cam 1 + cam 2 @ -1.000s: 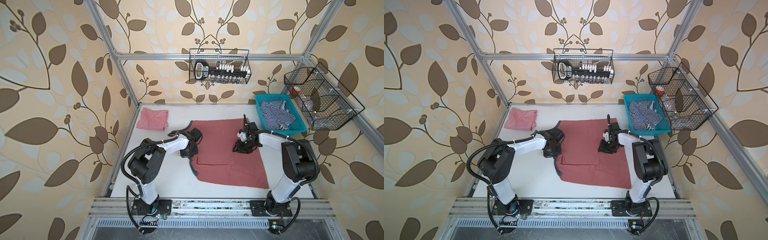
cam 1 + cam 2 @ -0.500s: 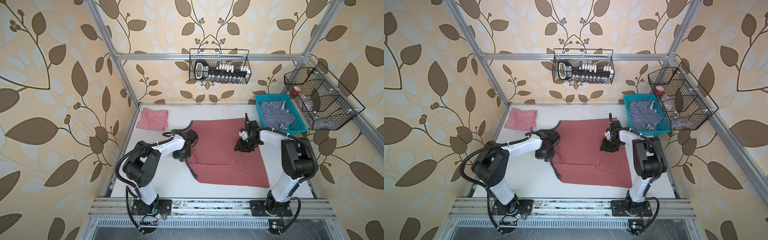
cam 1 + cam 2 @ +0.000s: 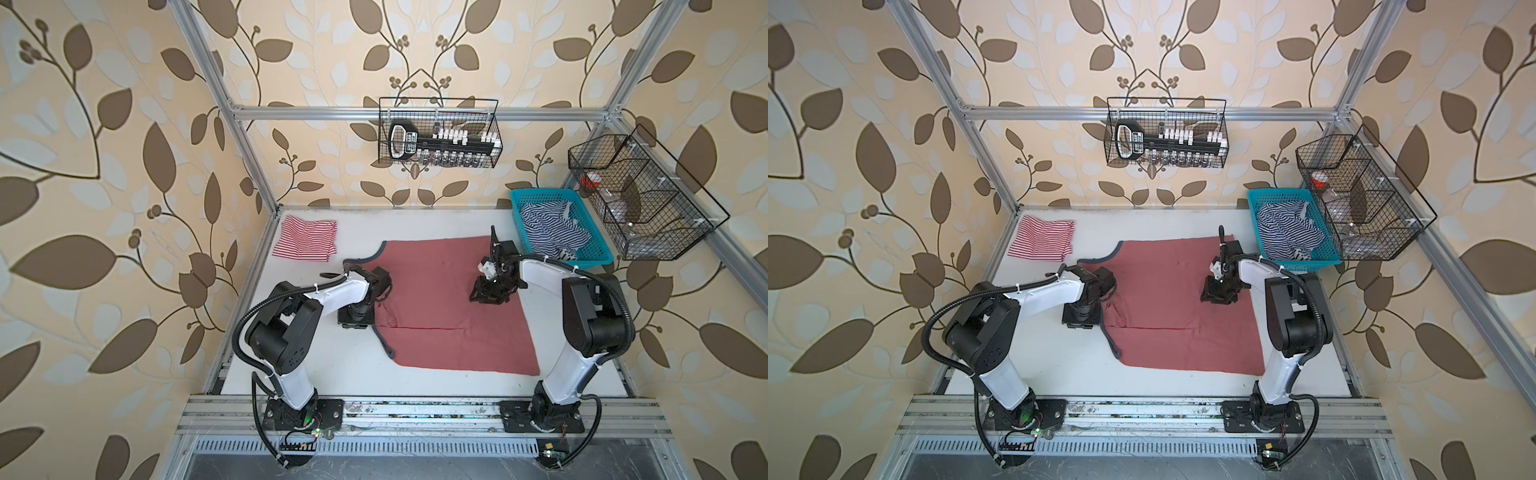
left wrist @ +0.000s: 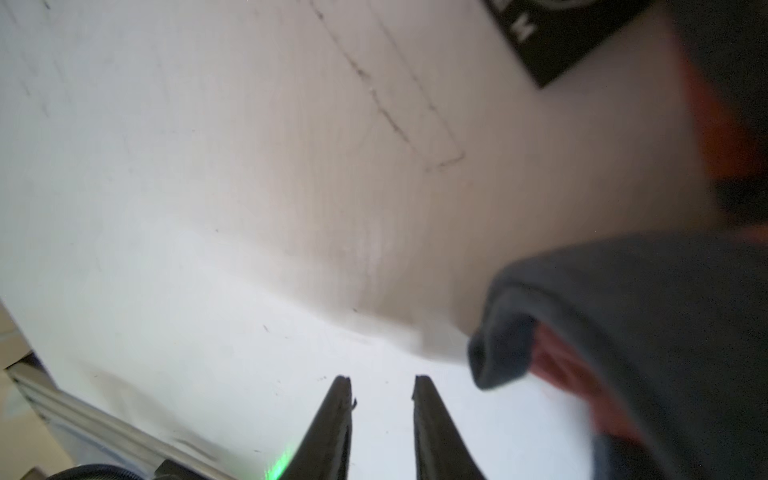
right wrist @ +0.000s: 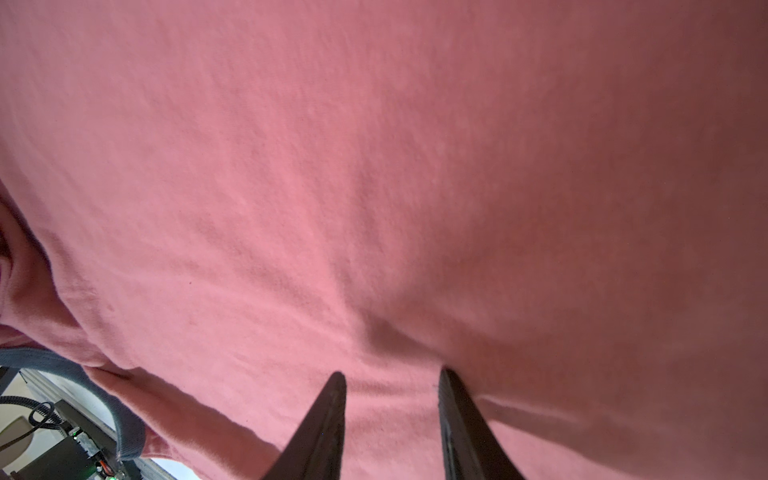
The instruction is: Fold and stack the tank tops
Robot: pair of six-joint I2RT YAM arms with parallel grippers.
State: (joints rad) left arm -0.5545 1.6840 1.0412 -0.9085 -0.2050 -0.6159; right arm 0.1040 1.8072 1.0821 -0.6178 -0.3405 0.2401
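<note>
Lying on the worktop (image 3: 316, 365) between leaf-papered walls (image 3: 332, 62), the red tank top (image 3: 440, 299) is resting flat; left tool (image 4: 382, 379) and right tool (image 5: 391, 374) are gaping empty.

The large tank top (image 3: 453, 299) is a plain dusty red edged with slate-navy trim (image 4: 644, 291), and the small tank top (image 3: 305, 241) has thin red-and-white stripes, both on a white table (image 3: 332, 374). The basket (image 3: 540, 196) is teal and its cloth (image 3: 544, 226) is navy-and-white striped. The walls (image 3: 104, 166) are beige, patterned with brown and pale leaves on dark stems, and the wire racks (image 3: 440, 164) are black.
</note>
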